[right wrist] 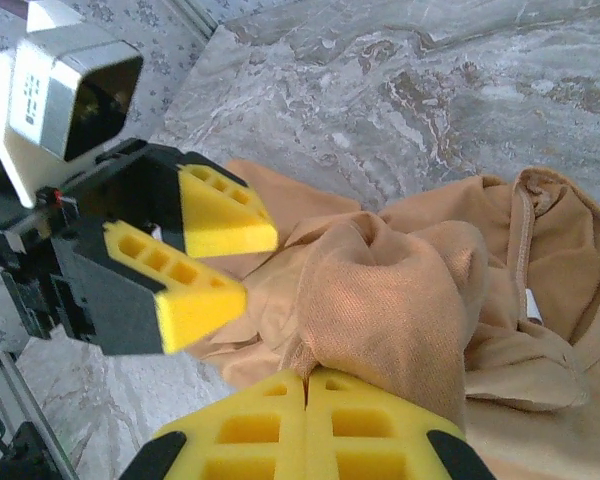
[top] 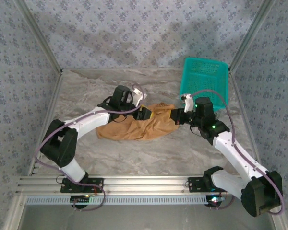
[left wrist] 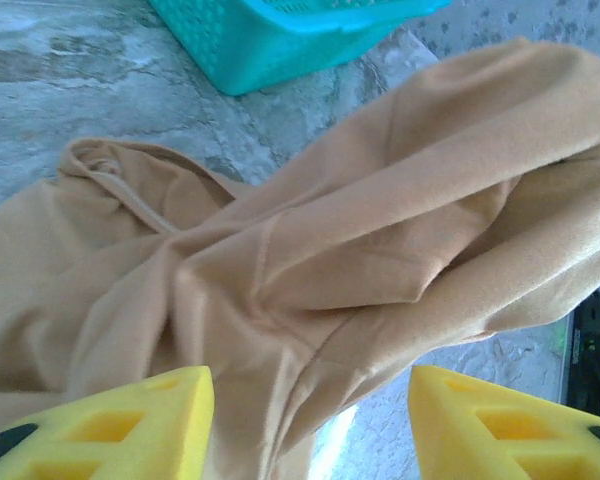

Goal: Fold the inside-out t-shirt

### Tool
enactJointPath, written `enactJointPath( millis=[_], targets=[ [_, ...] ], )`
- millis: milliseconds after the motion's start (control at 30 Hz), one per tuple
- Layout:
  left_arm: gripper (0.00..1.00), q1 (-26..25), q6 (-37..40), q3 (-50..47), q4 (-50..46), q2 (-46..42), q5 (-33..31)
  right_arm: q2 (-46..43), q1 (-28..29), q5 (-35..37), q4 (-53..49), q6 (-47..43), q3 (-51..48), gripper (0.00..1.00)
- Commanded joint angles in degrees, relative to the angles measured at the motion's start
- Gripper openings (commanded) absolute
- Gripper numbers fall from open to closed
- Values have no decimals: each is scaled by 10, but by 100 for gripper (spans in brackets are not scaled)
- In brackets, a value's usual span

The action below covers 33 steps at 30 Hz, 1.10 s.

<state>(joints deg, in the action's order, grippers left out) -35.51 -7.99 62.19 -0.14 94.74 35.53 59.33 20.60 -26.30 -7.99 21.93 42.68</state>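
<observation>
Shirt lay crumpled beside the basket. Right gripper pinched a bunch of it; left gripper, farther from the basket, stood open. Step seemed spreading; next called for a left grasp.

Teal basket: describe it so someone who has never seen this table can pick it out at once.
Start at the marble-patterned table and go to its far right corner. The basket sits there, teal plastic with perforated walls. It is the only bright, rigid thing, unlike the crumpled tan t-shirt lying mid-table.
</observation>
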Motion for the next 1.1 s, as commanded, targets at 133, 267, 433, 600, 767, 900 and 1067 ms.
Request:
enactJointPath(
  millis=[133,267,433,600,767,900,1067],
  targets=[
    [54,-27,23,42,49,53,40,7,-3,-15,-9,-14,-1,0],
    [54,-27,4,38,76,55,50,13,-4,-14,-12,-17,-1,0],
    [56,-21,-9,33,79,47,49,26,-3,-17,-12,-22,-1,0],
    [56,-9,-26,40,76,49,49,29,-1,-19,-12,-23,1,0],
    [54,-11,-36,56,73,69,55,32,4,-18,-17,-23,10,0],
    [54,-17,-40,63,75,79,60,33,8,-16,-20,-24,14,0],
    [50,-21,-38,76,59,94,65,33,10,-14,-24,-24,18,0]
  ],
)
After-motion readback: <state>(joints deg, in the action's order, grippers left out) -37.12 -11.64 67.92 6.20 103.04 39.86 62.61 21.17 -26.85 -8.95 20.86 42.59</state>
